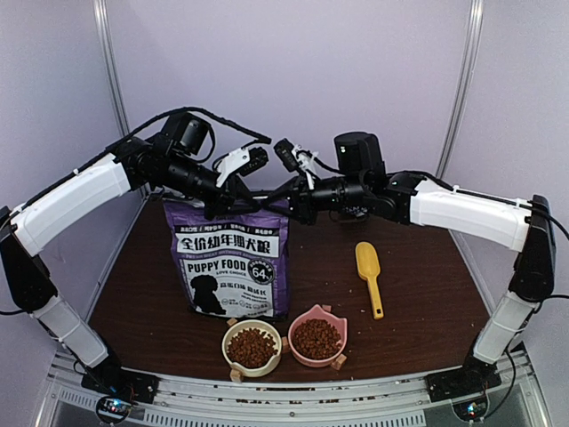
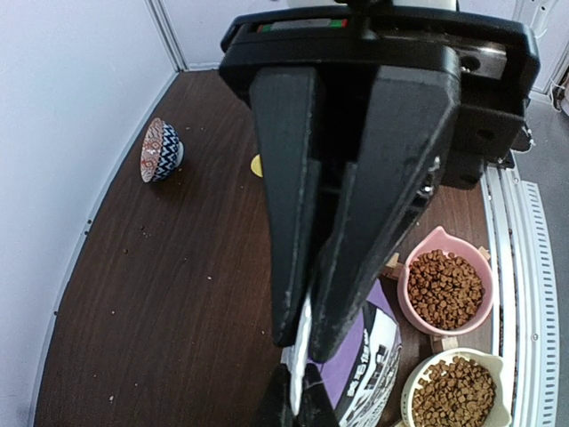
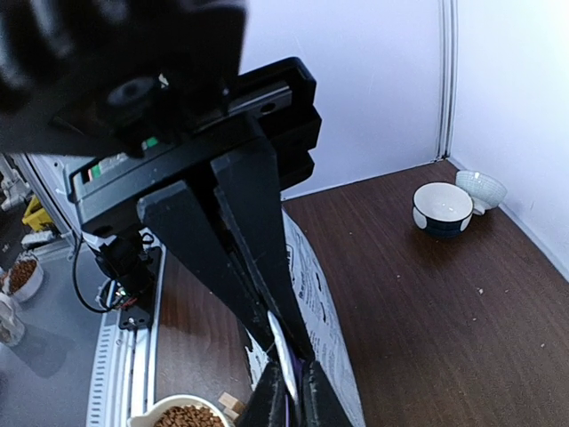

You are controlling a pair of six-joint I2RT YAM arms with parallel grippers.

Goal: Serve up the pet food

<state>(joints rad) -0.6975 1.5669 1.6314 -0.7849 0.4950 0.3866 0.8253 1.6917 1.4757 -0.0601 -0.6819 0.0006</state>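
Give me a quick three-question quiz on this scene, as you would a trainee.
1. True or false: the cream bowl and the pink bowl both hold kibble.
2. Fill in: seen from above, the scoop lies on the table to the ____ of the bag.
3. What do the left gripper and the right gripper both pinch? A: scoop. B: bag. C: pink bowl.

Key: 1 true; 2 right; 3 B, by its top edge.
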